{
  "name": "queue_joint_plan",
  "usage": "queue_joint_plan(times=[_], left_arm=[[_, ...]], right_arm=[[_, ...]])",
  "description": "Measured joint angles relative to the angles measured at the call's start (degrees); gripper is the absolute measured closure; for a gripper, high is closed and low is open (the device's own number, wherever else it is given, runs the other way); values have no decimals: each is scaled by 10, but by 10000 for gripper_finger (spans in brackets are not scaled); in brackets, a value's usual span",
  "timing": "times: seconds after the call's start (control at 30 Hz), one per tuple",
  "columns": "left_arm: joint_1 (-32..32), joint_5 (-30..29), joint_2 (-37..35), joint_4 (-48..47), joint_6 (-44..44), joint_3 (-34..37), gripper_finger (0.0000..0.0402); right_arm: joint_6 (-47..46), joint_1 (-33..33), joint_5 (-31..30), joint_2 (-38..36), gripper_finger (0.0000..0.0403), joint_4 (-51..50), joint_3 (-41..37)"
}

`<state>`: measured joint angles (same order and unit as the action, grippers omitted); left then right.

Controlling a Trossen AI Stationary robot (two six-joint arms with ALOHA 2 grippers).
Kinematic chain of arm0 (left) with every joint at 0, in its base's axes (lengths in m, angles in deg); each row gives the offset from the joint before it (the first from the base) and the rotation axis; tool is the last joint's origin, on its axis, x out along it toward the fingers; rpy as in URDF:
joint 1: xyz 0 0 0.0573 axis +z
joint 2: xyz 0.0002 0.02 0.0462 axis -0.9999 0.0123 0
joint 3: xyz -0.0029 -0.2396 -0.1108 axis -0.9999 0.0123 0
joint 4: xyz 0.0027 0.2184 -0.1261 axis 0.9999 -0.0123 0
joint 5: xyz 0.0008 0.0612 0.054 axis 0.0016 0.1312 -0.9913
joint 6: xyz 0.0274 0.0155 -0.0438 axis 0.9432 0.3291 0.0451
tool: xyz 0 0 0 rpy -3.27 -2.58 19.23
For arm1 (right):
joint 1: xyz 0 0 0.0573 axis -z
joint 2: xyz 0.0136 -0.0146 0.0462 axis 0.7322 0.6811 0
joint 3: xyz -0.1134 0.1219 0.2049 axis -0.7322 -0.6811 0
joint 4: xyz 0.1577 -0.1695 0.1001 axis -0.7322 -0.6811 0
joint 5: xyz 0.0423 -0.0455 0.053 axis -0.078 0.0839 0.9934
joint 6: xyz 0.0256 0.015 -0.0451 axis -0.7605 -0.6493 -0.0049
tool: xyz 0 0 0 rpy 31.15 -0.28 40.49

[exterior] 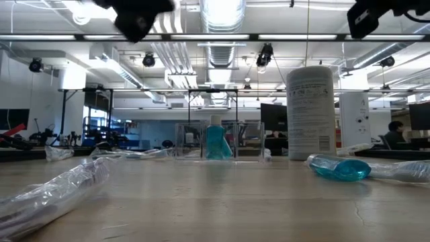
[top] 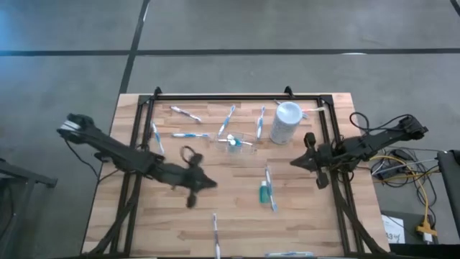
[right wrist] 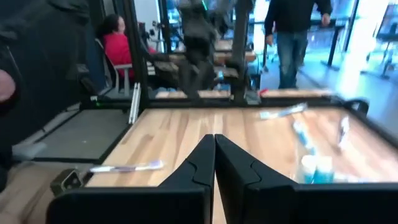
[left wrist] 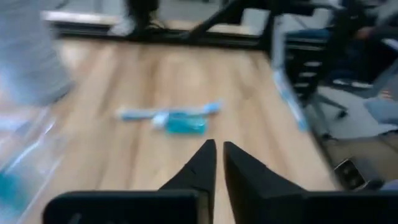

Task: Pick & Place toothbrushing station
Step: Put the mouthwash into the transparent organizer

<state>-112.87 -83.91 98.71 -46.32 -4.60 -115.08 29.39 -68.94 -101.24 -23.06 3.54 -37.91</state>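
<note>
Dark arms — tapered (black) fingers (right wrist: 205,163)

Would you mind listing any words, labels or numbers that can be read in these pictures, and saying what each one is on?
No text here can be quoted.
White cup: lines of small print on its label, too small and blurred to read.
Teal tube lying on the table: no print can be made out.
Teal tube in the clear holder: no print can be made out.
Toothbrushes: no readable marks.

a toothbrush (top: 216,241) runs off the bottom edge, its end unseen.
</note>
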Motion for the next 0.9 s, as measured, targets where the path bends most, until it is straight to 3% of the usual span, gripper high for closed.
queue_joint_plan(times=[0.1,0.17,0.33,0.5,0.7,0.9], left_arm=[[0,-2,90,-95,12,-97,344],[0,-38,128,-135,24,-146,335],[2,-86,138,-144,76,-193,334],[3,-96,59,-136,76,-149,349],[3,-110,-90,-120,29,-25,373],[1,-111,-225,-89,10,87,396]], right_arm=[[-45,0,0,9,394,-4,-10],[-73,0,0,20,394,-10,-15],[-112,0,4,45,394,-22,-19],[-125,-6,17,69,394,-38,-14],[-157,-13,47,126,394,-46,24],[-268,-13,47,226,394,-154,96]])
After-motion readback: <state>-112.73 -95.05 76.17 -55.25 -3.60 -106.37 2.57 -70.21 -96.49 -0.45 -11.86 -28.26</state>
